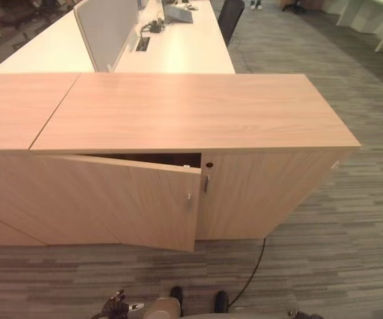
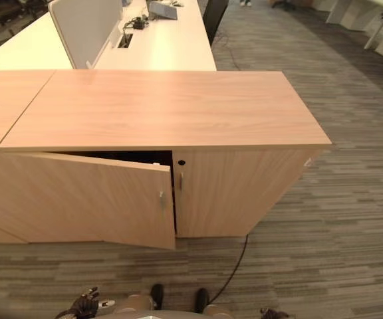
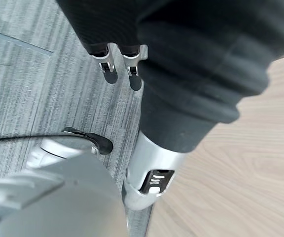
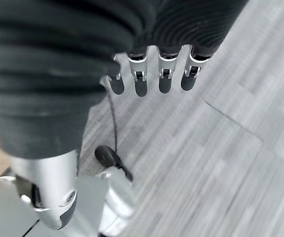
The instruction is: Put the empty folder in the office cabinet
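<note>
The light wooden office cabinet (image 1: 198, 113) stands right in front of me. Its left door (image 1: 125, 199) is ajar, swung out toward me at its right edge. A dark gap (image 1: 161, 159) shows along the top of that door, and what is inside is hidden. The right door (image 1: 264, 193) is closed, with a keyhole near its upper left corner. My left hand (image 1: 115, 307) hangs low at my side over the carpet, its fingers (image 3: 110, 64) relaxed and holding nothing. My right hand (image 4: 152, 81) also hangs down with straight, empty fingers.
A second wooden cabinet (image 1: 12, 106) adjoins on the left. Behind both runs a long white desk (image 1: 178, 53) with a grey divider panel (image 1: 105, 30) and a black chair (image 1: 230, 18). Grey striped carpet (image 1: 351, 232) spreads to the right and in front.
</note>
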